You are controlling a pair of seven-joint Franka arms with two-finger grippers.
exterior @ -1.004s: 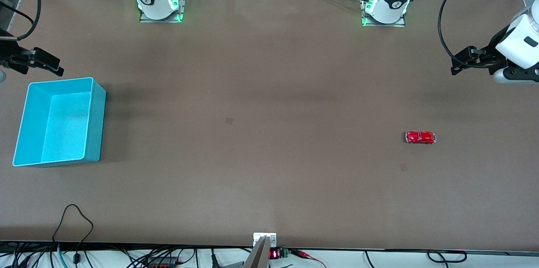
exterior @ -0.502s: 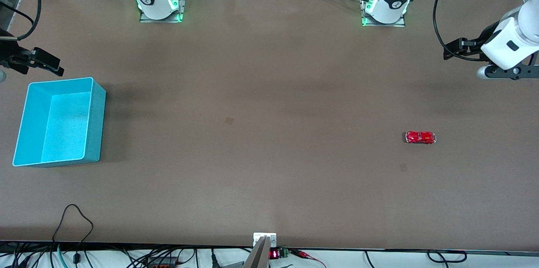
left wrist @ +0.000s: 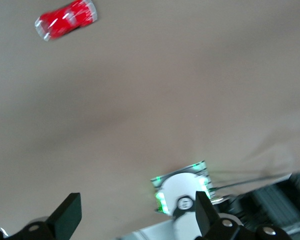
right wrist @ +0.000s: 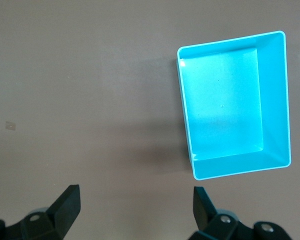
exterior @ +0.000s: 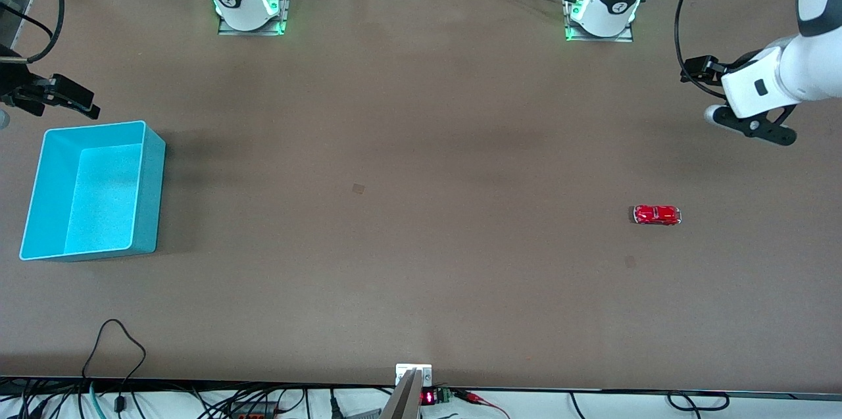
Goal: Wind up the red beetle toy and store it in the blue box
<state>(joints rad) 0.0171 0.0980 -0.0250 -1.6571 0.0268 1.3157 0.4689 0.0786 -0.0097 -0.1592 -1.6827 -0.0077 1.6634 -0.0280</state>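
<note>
Two arms on my screen, and only one is on the move. Front view first: I've swung the left gripper (exterior: 750, 126) inward from the table edge over the last second, and its wrist has turned over so the hand now points down at the table (exterior: 421, 143). It hangs over bare table at the left arm's end, with the red beetle toy (exterior: 656, 214) well apart from it, toward the front camera and a little toward the right arm's end. I read that as the approach just starting; nothing is wound or stored yet. The toy has not budged. It's a tiny glossy red car with pale silvery ends, resting on the table lengthwise along it.

Left wrist view now: fingers (left wrist: 67, 215) spread wide, nothing between them, and the toy (left wrist: 66, 19) sits off at the frame's edge, not under the claw.

Right wrist view: the right arm waits. Its gripper (right wrist: 135, 205) is spread wide and empty too, up over the table just beside the blue box (right wrist: 285, 100), which stands open and empty. In the front view that gripper (exterior: 62, 95) sits at the right arm's end.
</note>
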